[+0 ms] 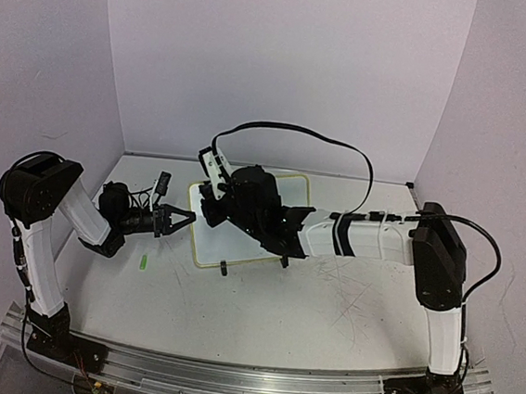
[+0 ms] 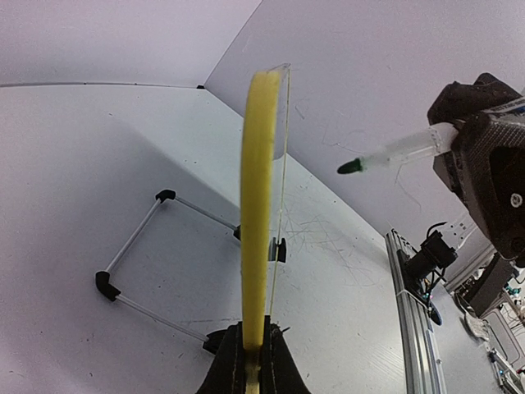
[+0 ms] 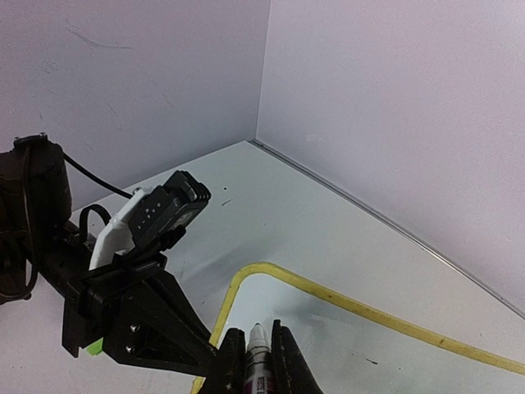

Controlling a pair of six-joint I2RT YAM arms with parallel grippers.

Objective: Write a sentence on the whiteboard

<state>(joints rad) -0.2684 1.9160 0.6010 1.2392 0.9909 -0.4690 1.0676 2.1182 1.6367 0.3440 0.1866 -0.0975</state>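
Two grips: left claw (image 2: 253, 355) pinches whiteboard (image 2: 261, 164) edge; right claw (image 3: 258, 351) clamps marker (image 2: 402, 150) nearby.

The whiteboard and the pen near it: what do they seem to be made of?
The whiteboard: smooth glossy white face, probably coated board; its yellow frame looks like matte plastic. Its legs: thin shiny rods, seemingly metal. The pen: cloudy translucent barrel, green tip, likely plastic.

Small green piece (image 1: 143, 262) lies on scratched table (image 1: 325, 326).
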